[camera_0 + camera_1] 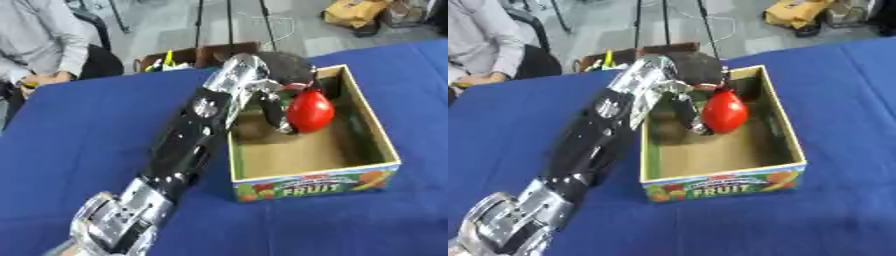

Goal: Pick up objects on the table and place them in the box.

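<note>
A: Covering the tabletop (87, 125) is a blue cloth; the fruit-printed box (317, 184) stands on it, grey floor and a dark crate (614, 57) beyond the box.

B: And the left robot hand (282, 102)?

A: Over the box's far end, fingers curled round a red fruit (310, 112).

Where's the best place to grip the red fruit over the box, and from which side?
Probably around its wide middle, coming from above. The red fruit is rounded, tapering to a narrower top, and is held in the left hand over the box. The left hand already reaches in over the rim with fingers curled round it; whether they fully enclose it can't be told.
</note>
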Available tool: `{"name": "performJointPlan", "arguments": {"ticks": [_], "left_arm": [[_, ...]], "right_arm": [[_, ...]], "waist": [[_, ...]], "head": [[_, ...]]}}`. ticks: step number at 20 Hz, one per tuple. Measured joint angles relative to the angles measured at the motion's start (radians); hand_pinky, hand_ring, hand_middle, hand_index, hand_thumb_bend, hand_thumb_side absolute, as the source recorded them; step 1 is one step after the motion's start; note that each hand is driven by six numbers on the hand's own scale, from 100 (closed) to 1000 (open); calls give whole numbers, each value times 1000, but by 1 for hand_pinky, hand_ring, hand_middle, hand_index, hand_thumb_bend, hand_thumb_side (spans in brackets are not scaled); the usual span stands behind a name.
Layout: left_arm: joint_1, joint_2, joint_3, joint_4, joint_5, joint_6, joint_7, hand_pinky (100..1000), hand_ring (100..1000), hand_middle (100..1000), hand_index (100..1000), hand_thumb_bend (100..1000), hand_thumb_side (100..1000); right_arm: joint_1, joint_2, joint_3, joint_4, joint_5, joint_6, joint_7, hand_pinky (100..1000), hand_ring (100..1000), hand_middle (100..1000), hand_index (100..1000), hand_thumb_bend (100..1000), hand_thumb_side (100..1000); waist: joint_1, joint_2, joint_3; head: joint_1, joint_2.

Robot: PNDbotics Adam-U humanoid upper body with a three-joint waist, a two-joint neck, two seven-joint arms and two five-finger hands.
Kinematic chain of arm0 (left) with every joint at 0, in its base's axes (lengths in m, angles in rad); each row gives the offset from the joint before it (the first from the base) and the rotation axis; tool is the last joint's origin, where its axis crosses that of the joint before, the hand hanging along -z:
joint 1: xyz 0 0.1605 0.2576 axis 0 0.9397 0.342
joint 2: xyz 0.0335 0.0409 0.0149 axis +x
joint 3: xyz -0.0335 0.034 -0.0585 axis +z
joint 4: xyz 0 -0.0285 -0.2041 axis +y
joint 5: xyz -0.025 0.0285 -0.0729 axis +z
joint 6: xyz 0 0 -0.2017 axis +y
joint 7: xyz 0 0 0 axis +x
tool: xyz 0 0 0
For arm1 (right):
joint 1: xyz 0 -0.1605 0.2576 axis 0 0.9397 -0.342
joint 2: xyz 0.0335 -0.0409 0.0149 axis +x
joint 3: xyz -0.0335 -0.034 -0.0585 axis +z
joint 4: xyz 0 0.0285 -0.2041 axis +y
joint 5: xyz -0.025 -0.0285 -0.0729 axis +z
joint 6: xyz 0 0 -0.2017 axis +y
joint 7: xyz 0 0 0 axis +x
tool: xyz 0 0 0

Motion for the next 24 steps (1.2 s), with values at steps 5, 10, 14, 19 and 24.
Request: {"name": "performJointPlan", "arguments": {"ticks": [5,10,14,19,24], "left_arm": [[7,-5,-7,5,-58,-4,10,423,529,430,534,100,369],[7,-8,-8,8,-69,-18,22,431,536,447,548,100,393],[16,-8,-12,5,-52,-21,21,546,646,623,808,167,514],[21,-10,-25,7,-60,9,-10,736,835,820,990,710,762],[31,-10,-32,-4,-99,41,-43,803,882,862,1000,762,799]], "right_arm": [[0,0,0,0,0,0,0,206,100,215,398,100,722],[1,0,0,0,0,1,0,206,100,214,398,100,721],[2,0,0,0,0,1,1,206,100,214,398,100,721],[3,0,0,0,0,1,1,205,100,214,397,100,720],[6,2,0,0,0,2,2,205,100,213,397,100,720]], "waist": [[0,0,0],[0,0,2],[2,0,3],[2,0,3],[2,0,4]], "head": [[0,-2],[-1,-2],[-6,-2],[-9,-2],[-9,-2]]}}
